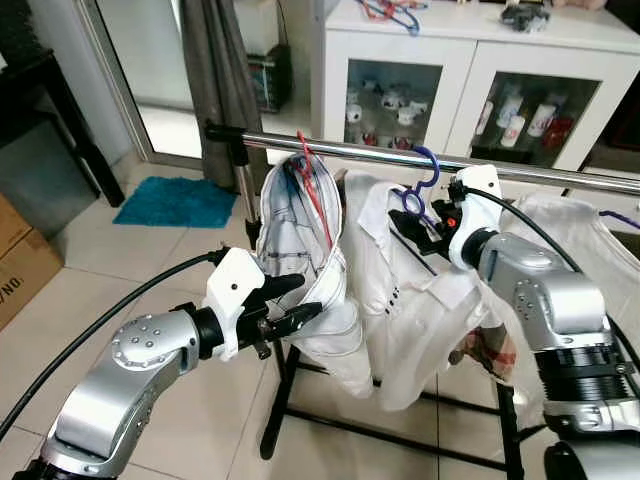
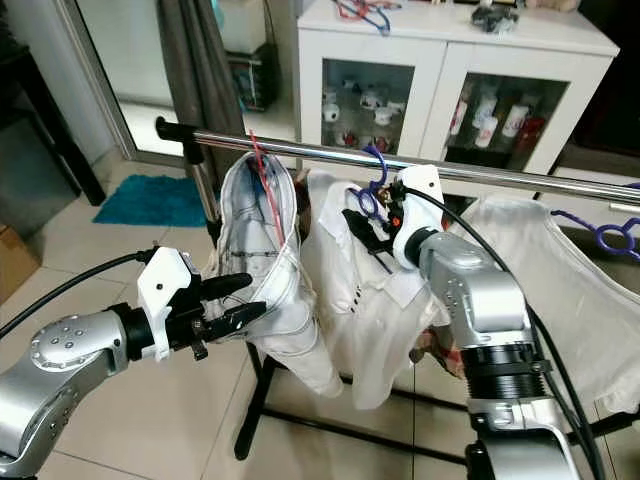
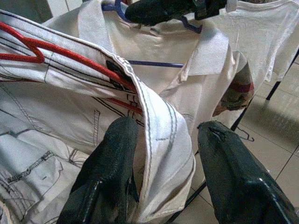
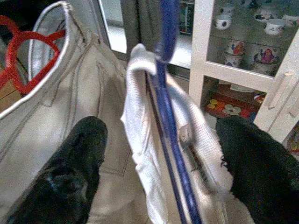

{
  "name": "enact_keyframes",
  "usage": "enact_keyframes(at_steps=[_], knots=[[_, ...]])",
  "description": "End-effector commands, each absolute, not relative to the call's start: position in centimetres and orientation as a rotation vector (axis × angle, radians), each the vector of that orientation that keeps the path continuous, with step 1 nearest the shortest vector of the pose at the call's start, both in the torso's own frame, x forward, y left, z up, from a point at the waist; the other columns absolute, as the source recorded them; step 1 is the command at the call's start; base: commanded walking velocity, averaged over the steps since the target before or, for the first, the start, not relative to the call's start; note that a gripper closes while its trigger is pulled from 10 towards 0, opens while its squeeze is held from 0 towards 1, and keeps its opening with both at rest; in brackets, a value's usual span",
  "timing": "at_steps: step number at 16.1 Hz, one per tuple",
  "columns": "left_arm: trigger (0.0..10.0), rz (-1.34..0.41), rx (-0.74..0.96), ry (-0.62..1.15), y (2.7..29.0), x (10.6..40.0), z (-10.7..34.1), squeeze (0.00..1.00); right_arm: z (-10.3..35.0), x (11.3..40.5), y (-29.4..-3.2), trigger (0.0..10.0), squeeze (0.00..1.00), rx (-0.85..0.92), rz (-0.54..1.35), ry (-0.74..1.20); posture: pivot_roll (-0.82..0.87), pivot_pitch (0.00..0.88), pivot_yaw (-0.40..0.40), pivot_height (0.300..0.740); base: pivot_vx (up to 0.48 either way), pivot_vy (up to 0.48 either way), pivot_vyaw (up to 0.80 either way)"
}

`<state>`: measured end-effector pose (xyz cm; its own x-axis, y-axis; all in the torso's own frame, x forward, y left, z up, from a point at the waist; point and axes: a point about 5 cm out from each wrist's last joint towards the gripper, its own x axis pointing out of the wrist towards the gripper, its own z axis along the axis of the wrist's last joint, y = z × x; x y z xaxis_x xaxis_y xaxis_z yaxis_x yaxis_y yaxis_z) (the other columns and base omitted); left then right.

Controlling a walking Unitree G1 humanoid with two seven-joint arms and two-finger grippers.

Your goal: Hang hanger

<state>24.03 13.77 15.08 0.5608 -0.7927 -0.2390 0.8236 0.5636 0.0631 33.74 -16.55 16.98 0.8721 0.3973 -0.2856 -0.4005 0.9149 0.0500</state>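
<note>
Steel rail [image 1: 380, 152] runs across upper-mid frame on a black rack [image 1: 280, 400], tilting slightly down to the right. Blue hanger [image 1: 418, 180] sits centre frame w/ its hook over the rail, carrying a white collared shirt [image 1: 400, 300] that drapes to lower centre. Just left of it, a red hanger [image 1: 312, 180] w/ a white garment w/ dark stitching [image 1: 300, 260], also hooked on the rail.

Right gripper [image 1: 418, 232] is centre-right, just under the rail, at the blue hanger's neck. In the right wrist view its fingers [image 4: 70, 172] stand apart, one on each side of the blue hanger shaft and shirt collar; whether they touch it can't be told.

Left gripper [image 1: 290, 300] is centre-left, lower, at the hem side of the stitched garment. Left wrist view: fingers [image 3: 112, 168] apart w/ the garment's seamed edge running between them, cloth against the one finger, not pinched.

Further right along the rail, another white garment [image 1: 580, 240] on a purple hanger [image 2: 610, 232].

Background: white cabinet [image 1: 470, 60] w/ glass doors, upper right, mugs and bottles inside, more hangers lying on top. Grey curtain [image 1: 215, 70] upper-left centre, teal mat [image 1: 175, 200] on the tile floor [image 1: 110, 290] at left, cardboard box [image 1: 20, 260] at far left edge.
</note>
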Motion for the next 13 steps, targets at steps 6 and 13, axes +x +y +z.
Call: enact_keyframes(at_steps=[6, 13], knots=[[10.0, -0.995, 0.182, 0.188, 13.4, 23.9, 15.2, 0.00, 17.7, 34.0, -16.5, 0.0, 0.00, -0.015, 0.464, 0.320, 0.05, 0.000, 0.020, 0.740, 0.000, 0.000, 0.00], [10.0, -1.001, 0.187, 0.188, 13.3, 24.0, 15.2, 0.00, 17.0, 35.2, -15.7, 0.0, 0.00, -0.016, 0.431, 0.341, 0.05, 0.000, 0.013, 0.740, 0.000, 0.000, 0.00]])
